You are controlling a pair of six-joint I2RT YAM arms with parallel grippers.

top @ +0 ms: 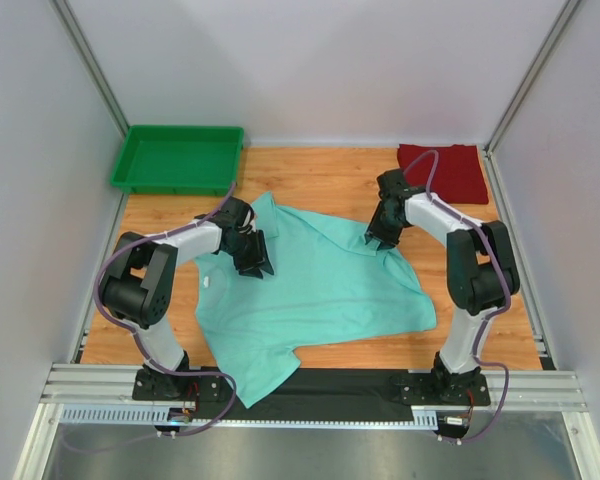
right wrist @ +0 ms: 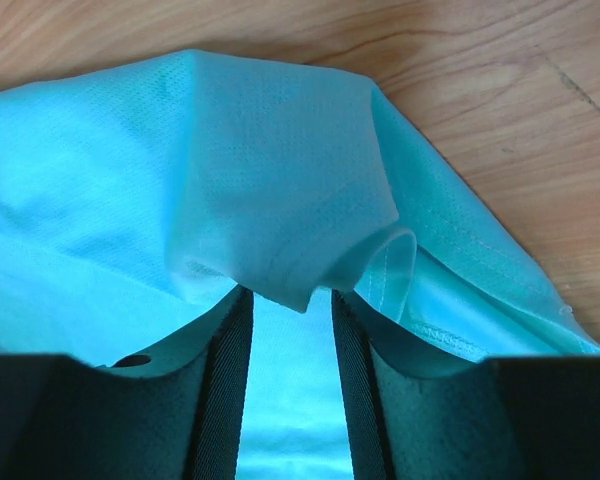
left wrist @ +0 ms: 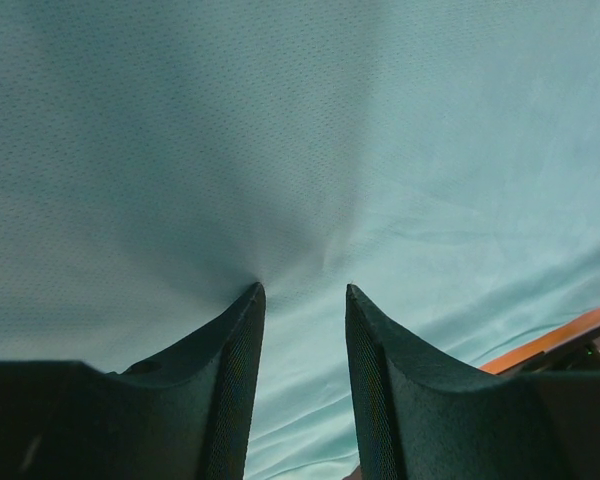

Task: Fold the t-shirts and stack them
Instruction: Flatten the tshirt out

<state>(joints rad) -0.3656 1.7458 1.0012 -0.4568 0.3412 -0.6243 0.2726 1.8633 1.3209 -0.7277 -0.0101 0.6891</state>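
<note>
The mint green t-shirt lies spread and wrinkled in the middle of the wooden table, one corner hanging over the near edge. My left gripper is partly open with its tips pressed down on the shirt's left part; in the left wrist view the gripper has the cloth puckering at its left fingertip. My right gripper is at the shirt's far right edge; in the right wrist view the gripper is partly open and a folded hem lies over its tips. The dark red t-shirt lies folded at the back right.
A rigid bright green tray stands at the back left corner. White walls with metal posts close in the table on the left, back and right. A black strip and a metal rail run along the near edge by the arm bases.
</note>
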